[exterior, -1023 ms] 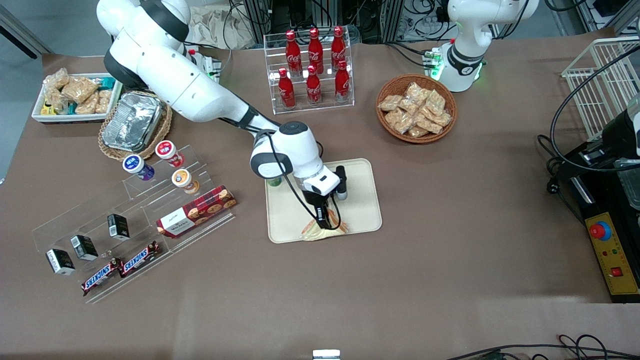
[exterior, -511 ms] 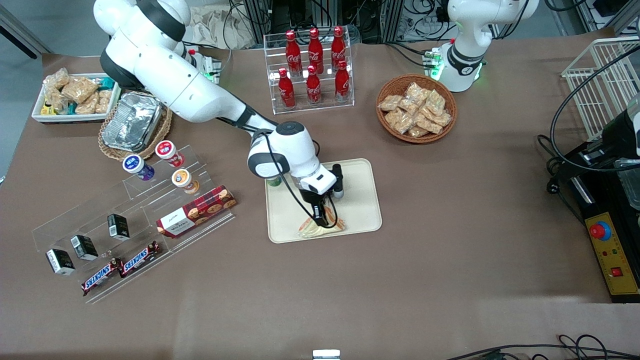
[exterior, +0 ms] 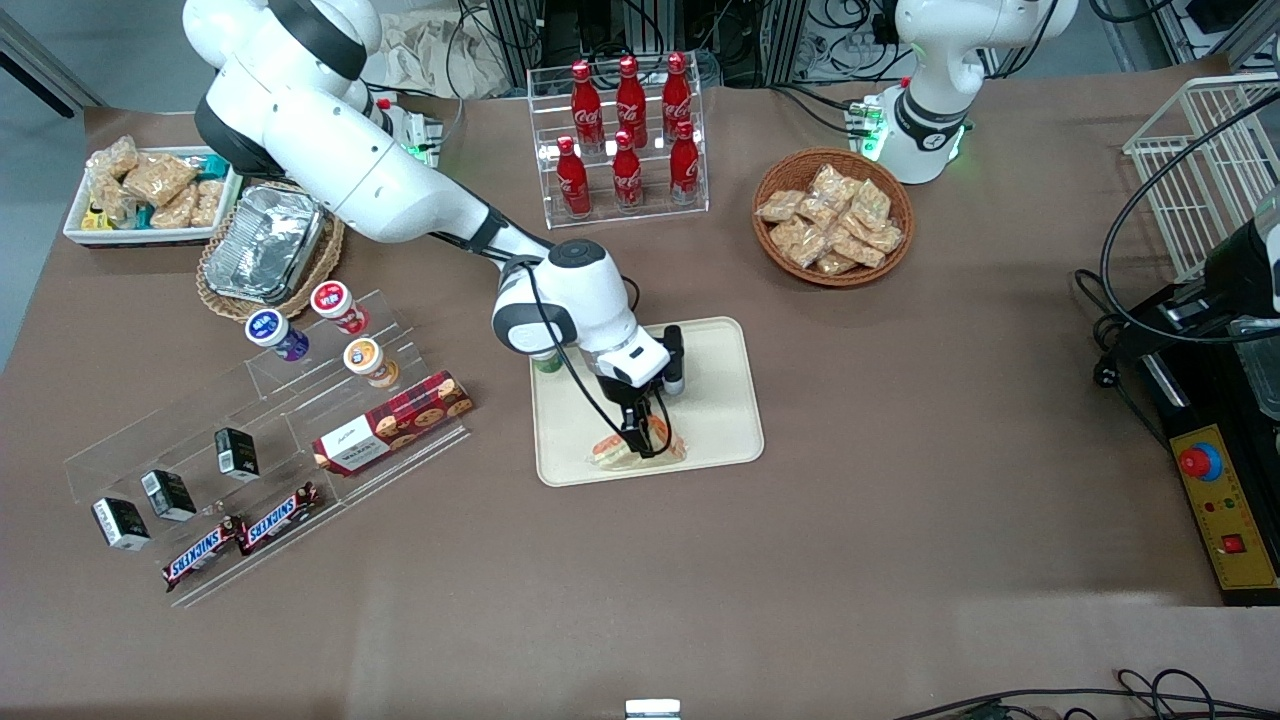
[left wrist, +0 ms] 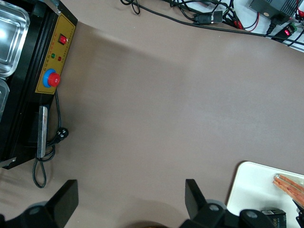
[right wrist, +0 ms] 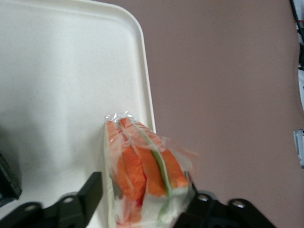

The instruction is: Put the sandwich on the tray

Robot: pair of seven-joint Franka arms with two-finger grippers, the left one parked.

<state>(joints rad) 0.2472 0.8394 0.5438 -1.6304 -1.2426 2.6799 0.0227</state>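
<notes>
Gripper (exterior: 640,440) low over the tray (exterior: 715,420), fingers opening around the wrapped sandwich (exterior: 637,450), which sits at the tray's edge nearest the front camera. In the wrist view the sandwich (right wrist: 145,183) shows orange and green filling between the fingers (right wrist: 90,192), overlapping the tray rim (right wrist: 147,90) above the brown tabletop (right wrist: 228,95).

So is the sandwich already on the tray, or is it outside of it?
On it. The sandwich sits inside the tray, near the rim nearest the front camera; the gripper stands right over it, fingers either side.
</notes>
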